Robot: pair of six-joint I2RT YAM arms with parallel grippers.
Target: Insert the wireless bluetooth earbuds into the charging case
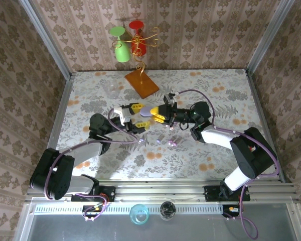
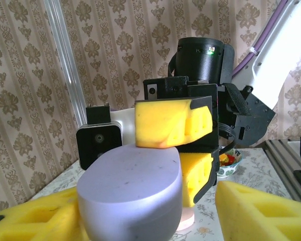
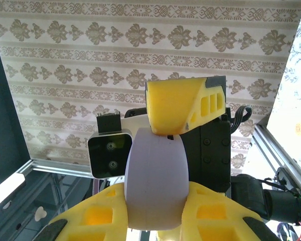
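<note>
A lilac pebble-shaped charging case [image 1: 146,111] hangs above the table's middle with both grippers on it. My right gripper [image 1: 157,114] is shut on its far end, fingers hugging both sides [image 3: 153,211]; in the left wrist view they sit above and below the case [image 2: 130,191]. My left gripper [image 2: 145,201] straddles the near end: one finger touches the case, and a gap shows beside the other finger [image 2: 261,211]. Its upper finger [image 3: 183,105] rests on the case [image 3: 155,181]. Tiny pastel earbuds [image 1: 158,142] lie loose on the table below.
An orange board [image 1: 141,83] with a gold wire stand is at the back, with a green glass [image 1: 122,47] and a red glass [image 1: 137,40] behind. A clear glass [image 1: 113,89] stands at the back left. A blue bowl [image 1: 139,213] and a dark cup [image 1: 167,210] sit at the front rail.
</note>
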